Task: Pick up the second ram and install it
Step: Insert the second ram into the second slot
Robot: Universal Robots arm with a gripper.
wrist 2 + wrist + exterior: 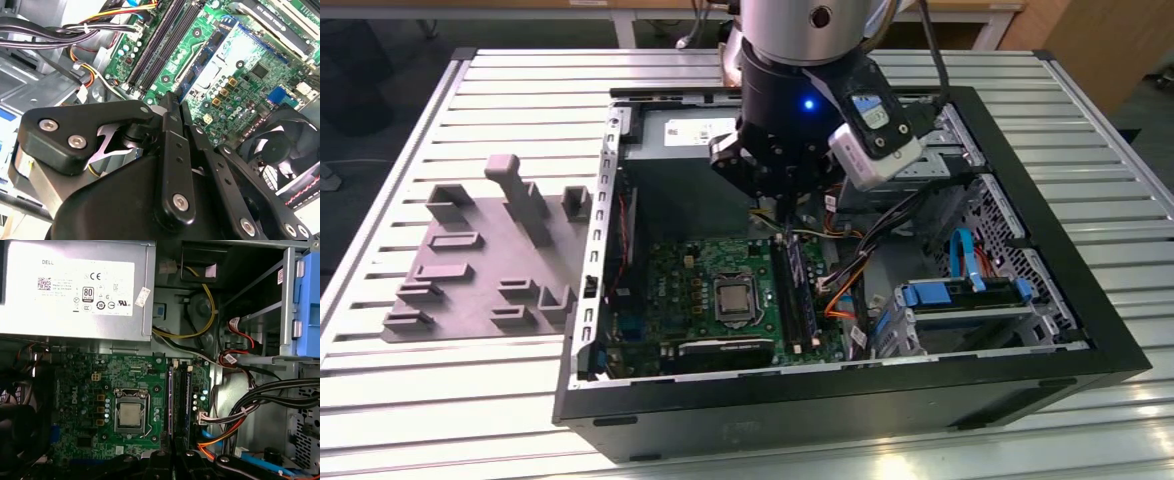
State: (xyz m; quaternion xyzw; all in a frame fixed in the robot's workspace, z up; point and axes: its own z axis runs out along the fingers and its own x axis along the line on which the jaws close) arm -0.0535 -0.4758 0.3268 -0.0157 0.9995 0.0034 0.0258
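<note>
My gripper (781,212) hangs inside the open computer case, above the far end of the green motherboard (707,270). In the second wrist view the gripper (178,100) is shut on the second ram (207,50), a thin blue stick with dark chips that reaches out from between the fingertips. The stick floats over the board in line with the black socket rails (160,45). In the first wrist view the fingertips (161,458) sit in line with the socket rails (181,400).
A grey moulded tray (480,260) with upright pegs lies on the table at the exterior view's left. Orange, yellow and black cables (854,285) run beside the rails. The power supply (75,290), a fan (280,150) and blue drive brackets (961,295) crowd the case.
</note>
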